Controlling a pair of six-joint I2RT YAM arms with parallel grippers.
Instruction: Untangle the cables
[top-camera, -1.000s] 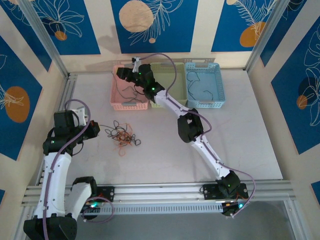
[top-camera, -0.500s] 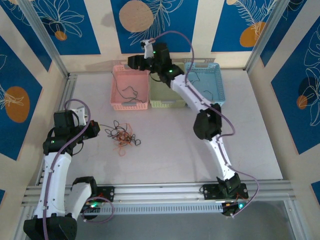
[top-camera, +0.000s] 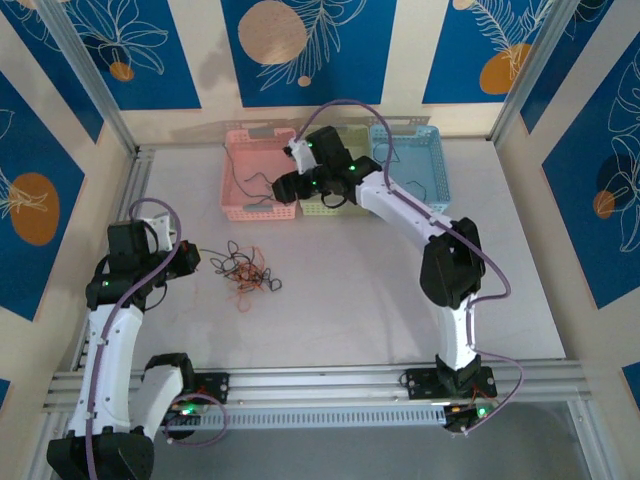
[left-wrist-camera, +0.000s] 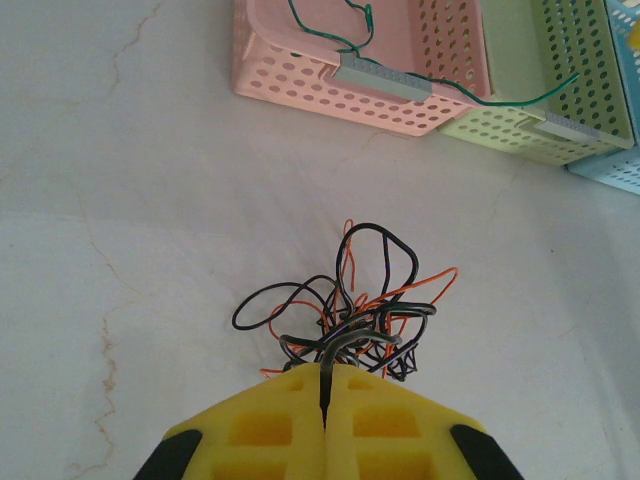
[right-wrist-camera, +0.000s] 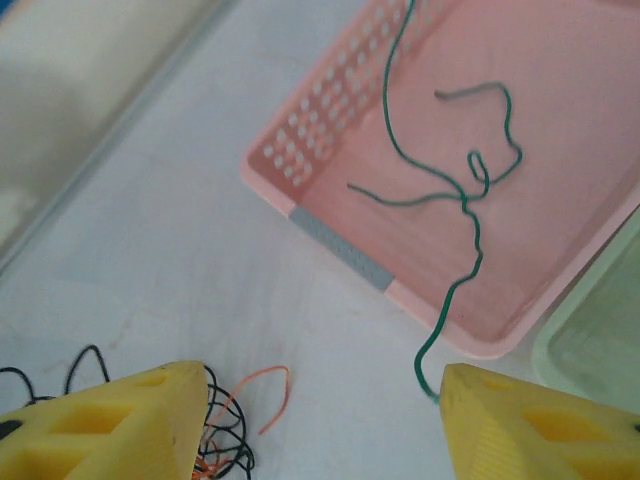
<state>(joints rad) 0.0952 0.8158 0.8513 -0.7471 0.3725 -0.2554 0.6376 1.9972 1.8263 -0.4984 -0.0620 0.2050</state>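
The cables form a knotted black and orange clump (top-camera: 247, 272) (left-wrist-camera: 350, 305) on the table left of centre. My left gripper (top-camera: 189, 258) (left-wrist-camera: 325, 385) is shut on one dark strand at the clump's near edge. A single dark green cable (right-wrist-camera: 470, 200) (left-wrist-camera: 480, 95) lies in the pink basket (top-camera: 228, 185) (right-wrist-camera: 300, 160) and hangs over its front rim. My right gripper (top-camera: 288, 186) (right-wrist-camera: 320, 405) hovers open at that basket's front corner. The green cable's loose end (right-wrist-camera: 432, 385) sits right by its right fingertip, ungripped. The clump (right-wrist-camera: 215, 440) shows beside its left finger.
A pale green basket (top-camera: 318, 208) (left-wrist-camera: 560, 110) and a blue basket (top-camera: 440, 165) (left-wrist-camera: 620, 170) stand to the right of the pink one along the back. A dark strand (top-camera: 400, 165) lies in the blue basket. The right arm stretches over the green basket.
The right arm swung from over the pink basket round to its front corner, and its jaws opened wider. The left gripper and clump have not moved.
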